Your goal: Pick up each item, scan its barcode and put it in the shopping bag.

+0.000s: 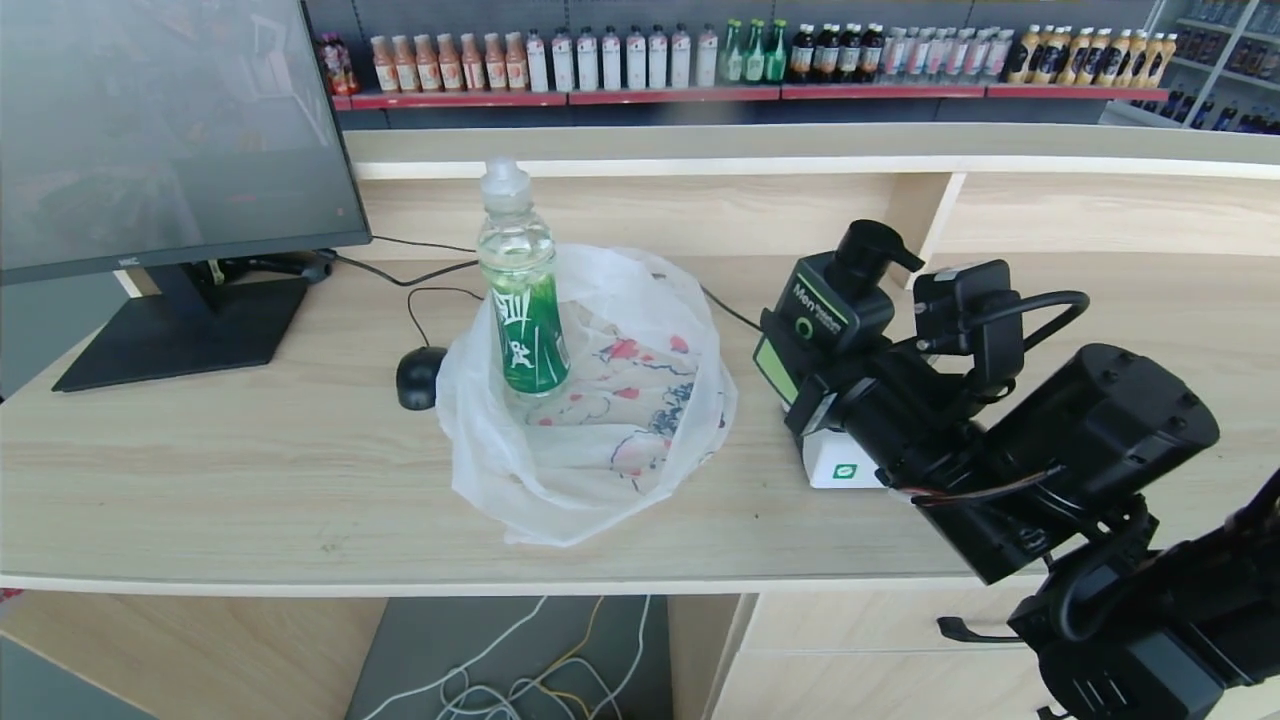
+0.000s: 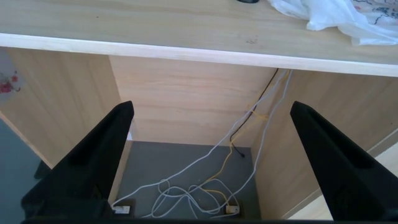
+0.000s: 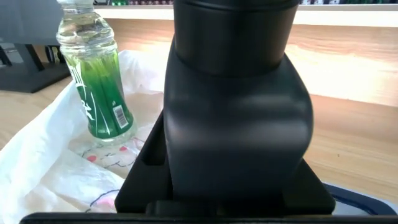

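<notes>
My right gripper (image 1: 828, 388) is shut on a black pump bottle (image 1: 836, 300) with a green label, holding it tilted just above a small white scanner (image 1: 838, 464) on the counter. The same pump bottle (image 3: 236, 118) looms close in the right wrist view. A clear drink bottle (image 1: 522, 300) with a green label stands upright inside the open white shopping bag (image 1: 600, 470), left of the scanner; the drink bottle (image 3: 96, 81) and the bag (image 3: 43, 162) also appear beyond the pump bottle. My left gripper (image 2: 211, 168) is open out past the counter's front edge, with nothing between its fingers.
A monitor (image 1: 150, 130) on a black stand fills the back left, with a black mouse (image 1: 418, 377) and cables beside the bag. A raised ledge (image 1: 800, 150) runs along the counter's far side. Loose cables (image 2: 205, 193) lie on the floor under the counter.
</notes>
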`<state>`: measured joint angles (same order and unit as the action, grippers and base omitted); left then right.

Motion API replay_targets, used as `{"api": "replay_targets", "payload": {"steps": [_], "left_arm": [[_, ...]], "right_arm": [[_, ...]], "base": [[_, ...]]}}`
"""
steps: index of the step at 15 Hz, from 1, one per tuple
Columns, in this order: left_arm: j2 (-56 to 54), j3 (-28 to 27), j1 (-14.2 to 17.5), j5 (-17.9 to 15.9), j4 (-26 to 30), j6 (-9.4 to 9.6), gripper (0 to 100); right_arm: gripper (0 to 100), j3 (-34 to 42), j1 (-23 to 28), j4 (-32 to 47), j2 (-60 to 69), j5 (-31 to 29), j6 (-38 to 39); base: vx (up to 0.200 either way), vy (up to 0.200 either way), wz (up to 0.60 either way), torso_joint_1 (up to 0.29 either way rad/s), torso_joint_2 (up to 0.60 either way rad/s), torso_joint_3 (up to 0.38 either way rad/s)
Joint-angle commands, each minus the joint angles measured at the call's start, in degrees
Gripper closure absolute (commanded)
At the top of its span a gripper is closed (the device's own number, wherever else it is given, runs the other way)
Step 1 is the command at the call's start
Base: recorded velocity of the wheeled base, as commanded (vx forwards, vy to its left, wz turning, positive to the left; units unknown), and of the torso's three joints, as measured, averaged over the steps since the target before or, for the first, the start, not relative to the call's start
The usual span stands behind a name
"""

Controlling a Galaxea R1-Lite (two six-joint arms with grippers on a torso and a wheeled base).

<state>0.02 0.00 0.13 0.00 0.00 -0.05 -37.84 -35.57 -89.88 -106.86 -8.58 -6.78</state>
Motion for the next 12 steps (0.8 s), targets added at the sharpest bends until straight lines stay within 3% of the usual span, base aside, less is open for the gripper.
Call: {"api": "replay_targets", "payload": {"steps": [1,5,12], "left_arm": [[0.0,0.0,0.0,0.0,0.0,-0.04,0],[0.0,0.0,0.0,0.0,0.0,0.14,0],[0.0,0.0,0.0,0.0,0.0,0.22,0]], "right_arm": [[100,0.0,0.8,-0.1,-0.2,0.0,0.0],[100,0.0,1.2,-0.1,-0.2,0.0,0.0],[100,-1.4,1.6,-0.1,-3.7,0.0,0.0]], "base": [[0.000,0.200,0.00,0.002,0.00,0.002],[0.000,0.200,0.00,0.002,0.01,0.005],[0.000,0.000,0.00,0.000,0.00,0.000]]}}
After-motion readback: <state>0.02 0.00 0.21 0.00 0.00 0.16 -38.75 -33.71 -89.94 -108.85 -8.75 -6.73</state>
